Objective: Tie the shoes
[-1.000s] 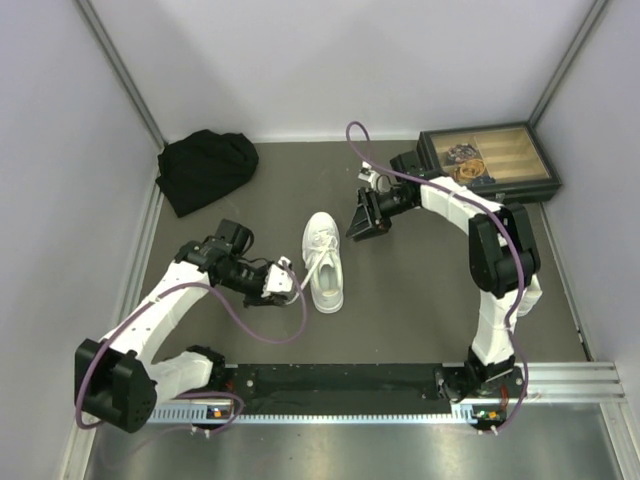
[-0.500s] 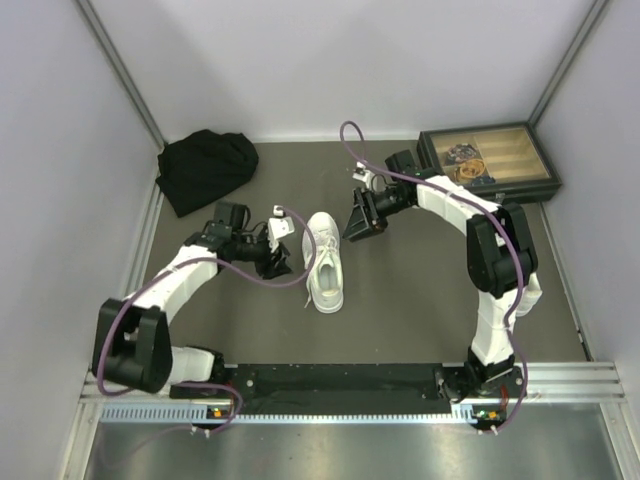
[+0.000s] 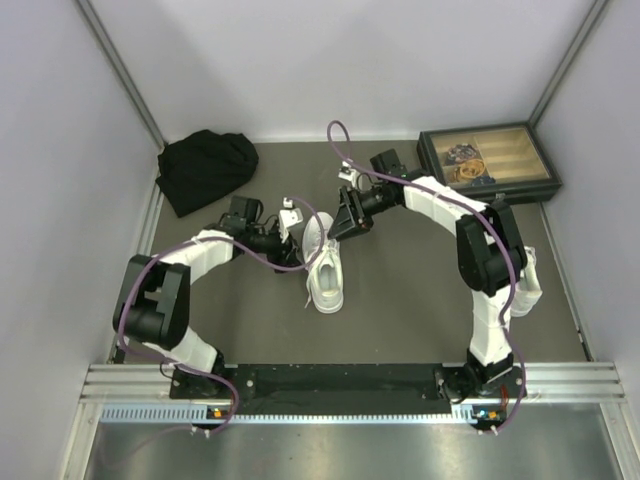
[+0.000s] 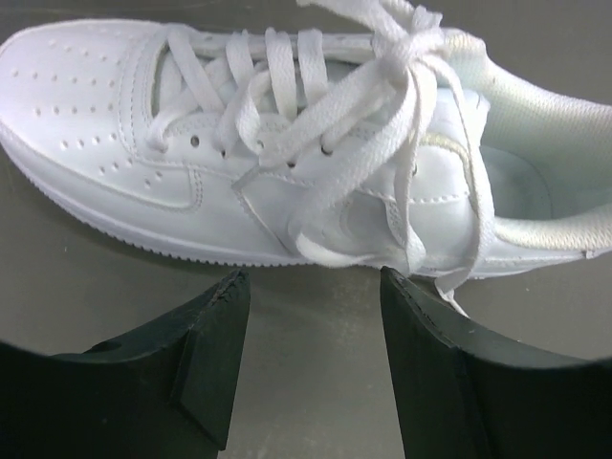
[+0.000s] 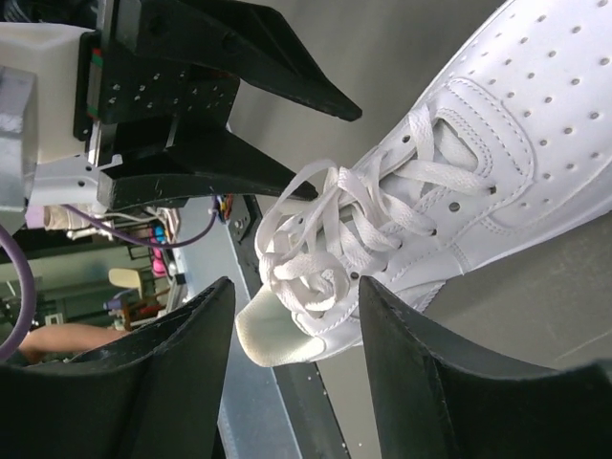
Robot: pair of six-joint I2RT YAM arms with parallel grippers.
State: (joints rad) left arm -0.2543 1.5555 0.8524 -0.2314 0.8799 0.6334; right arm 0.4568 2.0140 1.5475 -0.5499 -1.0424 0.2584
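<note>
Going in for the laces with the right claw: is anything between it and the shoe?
Nothing visible. The right claw faces the laces of the sneaker with only air between. The left claw sits open on its other side, out of the path.

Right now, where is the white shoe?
In the top view, the white shoe lies mid-table, flanked by the left gripper and the right gripper.

The white sneaker [image 5: 497, 182] lies on the grey table [image 5: 411, 57], with its laces [image 5: 335, 229] gathered in loose loops near the collar. The right gripper [image 5: 295, 311] has its jaws apart in front of the heel. Across the shoe, the left gripper [image 5: 335, 153] is also spread and holds nothing.
</note>
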